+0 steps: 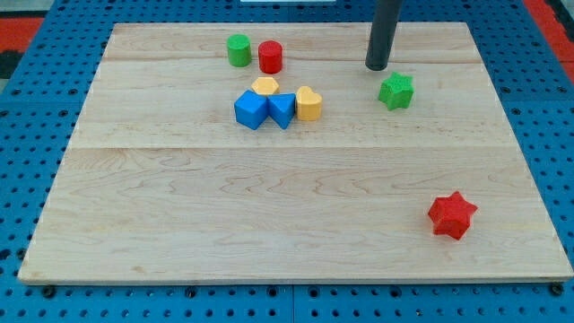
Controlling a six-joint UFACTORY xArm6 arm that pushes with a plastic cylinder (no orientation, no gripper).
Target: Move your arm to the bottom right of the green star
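Rod tip poised above-left of green star, with the target spot on the star's far side

Camera view: my tip (pixel 378 68) stands on the desk (pixel 269 206) just beside the green star (pixel 395 91), toward the view's top and slightly left, apparently not touching it. The goal lies at the star's bottom right, so a straight run would likely shove the star across the boards; skirting round its right side looks safer. The red star (pixel 451 215) sits well apart near the view's bottom right. The blue, yellow, red and green blocks clustered at the view's left are out of the path. There are no jaws: the rod holds nothing.
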